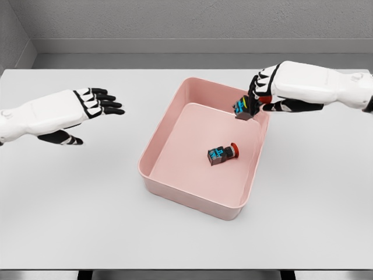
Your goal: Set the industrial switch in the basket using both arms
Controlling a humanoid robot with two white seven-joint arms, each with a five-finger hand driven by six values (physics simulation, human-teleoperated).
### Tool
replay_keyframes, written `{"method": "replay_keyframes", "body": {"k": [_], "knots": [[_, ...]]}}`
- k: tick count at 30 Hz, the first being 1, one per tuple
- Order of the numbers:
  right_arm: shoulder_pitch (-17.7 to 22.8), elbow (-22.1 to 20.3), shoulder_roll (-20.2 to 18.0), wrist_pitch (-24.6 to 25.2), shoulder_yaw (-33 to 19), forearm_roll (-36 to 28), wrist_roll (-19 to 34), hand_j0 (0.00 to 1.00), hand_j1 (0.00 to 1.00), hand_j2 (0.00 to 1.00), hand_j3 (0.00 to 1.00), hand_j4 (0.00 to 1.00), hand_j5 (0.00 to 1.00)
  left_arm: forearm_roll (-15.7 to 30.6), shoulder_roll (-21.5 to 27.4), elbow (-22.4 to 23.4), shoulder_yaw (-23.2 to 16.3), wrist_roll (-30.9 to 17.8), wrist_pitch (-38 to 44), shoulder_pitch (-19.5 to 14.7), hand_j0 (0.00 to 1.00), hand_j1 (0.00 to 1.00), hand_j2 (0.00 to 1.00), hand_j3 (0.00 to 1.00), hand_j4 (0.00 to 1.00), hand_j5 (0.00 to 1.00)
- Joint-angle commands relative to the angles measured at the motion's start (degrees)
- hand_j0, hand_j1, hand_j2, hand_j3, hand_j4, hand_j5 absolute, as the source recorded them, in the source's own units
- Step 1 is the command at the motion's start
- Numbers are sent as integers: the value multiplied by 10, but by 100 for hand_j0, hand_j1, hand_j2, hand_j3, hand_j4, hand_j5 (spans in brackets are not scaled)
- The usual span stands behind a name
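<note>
Over the pink basket (pixel 152 174): one switch down, second one at the rim in my right robot hand (pixel 260 96).
Inside the basket, one industrial switch (pixel 222 153) with a red button lies on its side on the floor, right of middle, so that half looks done. My right robot hand is at the far right corner, fingers curled round a second switch (pixel 244 109) that hangs just above or against the rim; can't tell if it touches the wall. It's not released yet, so what's left, I judge, is to let it go inside. My left robot hand (pixel 87 106) hovers over the white desk (pixel 70 204) well left of the basket, fingers spread, holding nothing.
</note>
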Motion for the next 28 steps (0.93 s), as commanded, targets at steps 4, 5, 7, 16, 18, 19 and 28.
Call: {"method": "replay_keyframes", "body": {"k": [4,5,7,16,18,19,28], "knots": [[-13,0,32,1,26,-3,0,42,42,42,42,42,42,-24,3,0,26,0,0,3,100,100,100,100,100,100],[-13,0,35,1,30,-3,0,42,42,42,42,42,42,-24,3,0,26,0,0,3,100,100,100,100,100,100],[-18,0,42,1,35,-3,0,42,42,42,42,42,42,-24,3,0,27,0,0,3,100,100,100,100,100,100],[-51,1,66,1,62,-3,-3,96,96,96,96,96,96,-24,3,0,38,-2,0,10,100,100,100,100,100,100],[-55,1,62,1,61,-3,-3,100,100,100,100,100,100,-24,3,0,39,-2,0,10,100,100,100,100,100,100],[-58,1,62,1,61,-3,-3,100,100,100,100,100,100,-24,3,0,38,-2,0,10,100,100,100,100,100,100],[-12,5,-45,1,4,-7,-7,100,100,100,100,100,100,-24,3,0,39,-1,0,9,100,100,100,100,100,100]]}}
